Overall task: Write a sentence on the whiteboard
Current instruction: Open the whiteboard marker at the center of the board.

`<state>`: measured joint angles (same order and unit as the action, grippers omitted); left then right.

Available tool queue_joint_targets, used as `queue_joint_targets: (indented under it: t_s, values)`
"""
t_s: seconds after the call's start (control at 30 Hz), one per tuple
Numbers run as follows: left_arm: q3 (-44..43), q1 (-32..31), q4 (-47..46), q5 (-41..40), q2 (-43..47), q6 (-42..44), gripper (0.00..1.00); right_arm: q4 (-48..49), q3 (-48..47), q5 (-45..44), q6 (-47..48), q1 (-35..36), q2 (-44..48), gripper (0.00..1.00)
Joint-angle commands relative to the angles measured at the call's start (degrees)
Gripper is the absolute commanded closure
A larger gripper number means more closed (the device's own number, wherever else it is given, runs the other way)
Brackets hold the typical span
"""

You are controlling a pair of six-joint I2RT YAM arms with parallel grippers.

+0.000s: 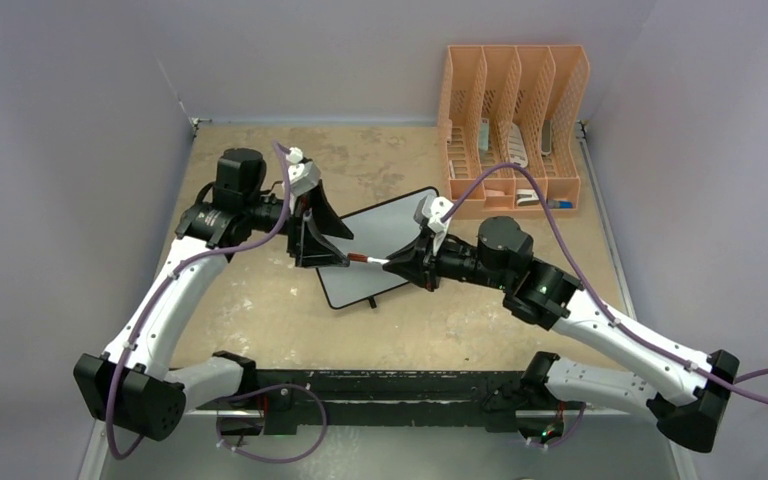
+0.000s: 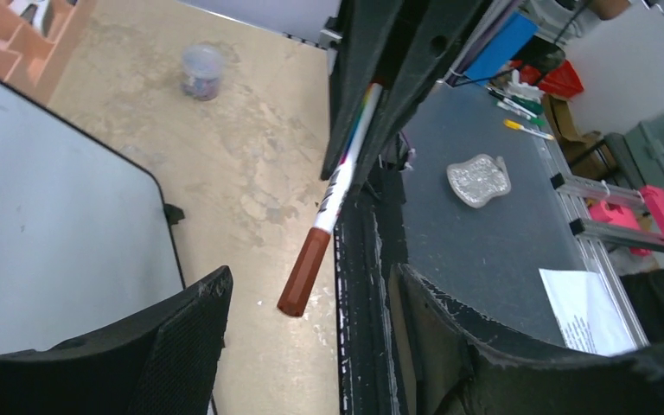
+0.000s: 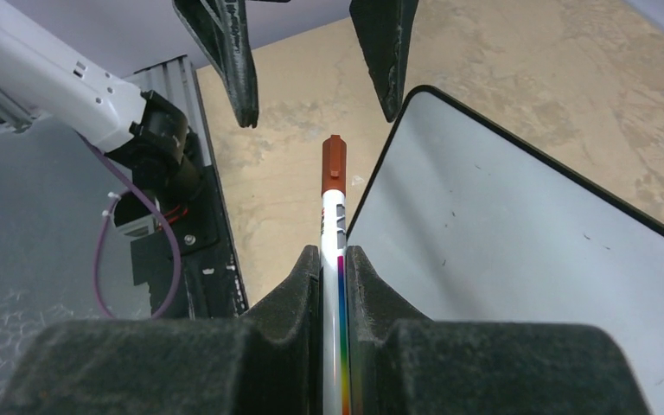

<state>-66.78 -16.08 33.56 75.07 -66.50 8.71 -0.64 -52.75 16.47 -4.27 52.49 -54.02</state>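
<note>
The whiteboard (image 1: 385,228) lies flat on the table's middle, its surface blank apart from tiny specks; no sentence shows on it. My right gripper (image 1: 401,262) is shut on a white marker (image 3: 333,226) with a rainbow stripe and a red-brown cap (image 3: 334,164). The cap is on and points at my left gripper (image 1: 340,250). The left gripper is open and empty, and the cap (image 2: 304,272) hangs at the mouth of its jaws, touching neither finger (image 2: 181,333). The marker is held above the board's left edge (image 3: 501,242).
An orange file organiser (image 1: 515,120) stands at the back right, close behind the board. A small jar (image 2: 201,71) sits on the table in the left wrist view. The black base rail (image 1: 390,385) runs along the near edge.
</note>
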Motion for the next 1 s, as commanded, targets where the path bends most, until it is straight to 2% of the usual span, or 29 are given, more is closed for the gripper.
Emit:
queue_joint_targets:
  t_s: [0.0,0.4,0.67,0.73,0.8,0.97]
  values:
    - [-3.1,-2.1,1.9,5.3,-0.4,4.9,0.37,1.6,-4.0,4.1,1.1,0.0,-1.2,1.00]
    - [-4.1,-5.7,5.1,0.8,-3.3,7.6,0.52,1.2,-6.1,4.6,0.4,0.1,-1.6,1.00]
    - [-4.7,-6.6,5.0,2.5,-3.8,7.9,0.73,1.5,-5.4,4.9,0.0,0.0,-1.7,1.00]
    - [-4.7,-6.7,5.2,3.3,-3.7,8.3,0.84,1.5,-5.2,5.0,-0.1,0.0,-1.9,1.00]
    - [-4.7,-6.8,5.7,3.6,-3.4,9.1,0.99,1.3,-5.1,5.0,0.0,0.0,-1.9,1.00]
    - [-4.8,-6.8,7.7,0.9,-1.7,11.4,1.00,-1.0,-4.8,5.5,1.1,-0.1,-0.9,1.00]
